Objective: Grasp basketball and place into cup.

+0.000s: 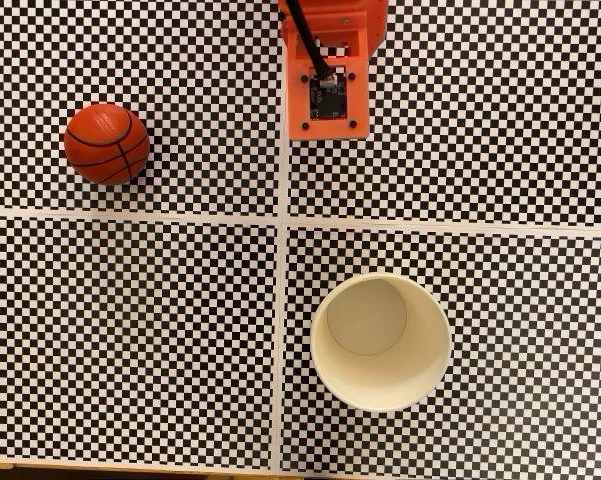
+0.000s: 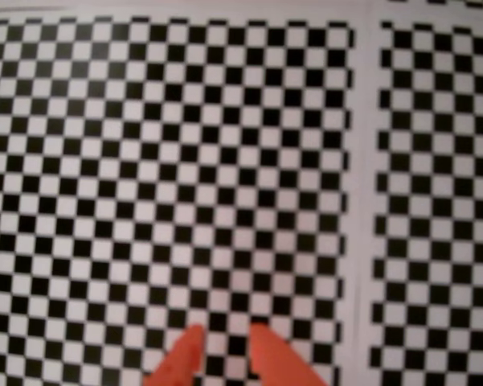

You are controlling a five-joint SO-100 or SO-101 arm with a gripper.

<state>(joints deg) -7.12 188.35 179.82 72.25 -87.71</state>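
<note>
The basketball (image 1: 106,143), small and orange-red with black seams, rests on the checkered mat at the upper left of the fixed view. The cup (image 1: 380,342), a cream-white paper cup with a wide mouth, stands upright and empty at the lower right of centre. An orange boxy part of the arm (image 1: 325,70) sits at the top centre, apart from both the ball and the cup. In the wrist view my gripper (image 2: 225,334) enters from the bottom edge. Its two orange fingertips (image 2: 185,354) stand a little apart over bare checkered mat, with nothing between them.
Black-and-white checkered sheets cover the table, split by white seams (image 1: 280,300) into four panels. A wooden table edge (image 1: 80,466) shows along the bottom of the fixed view.
</note>
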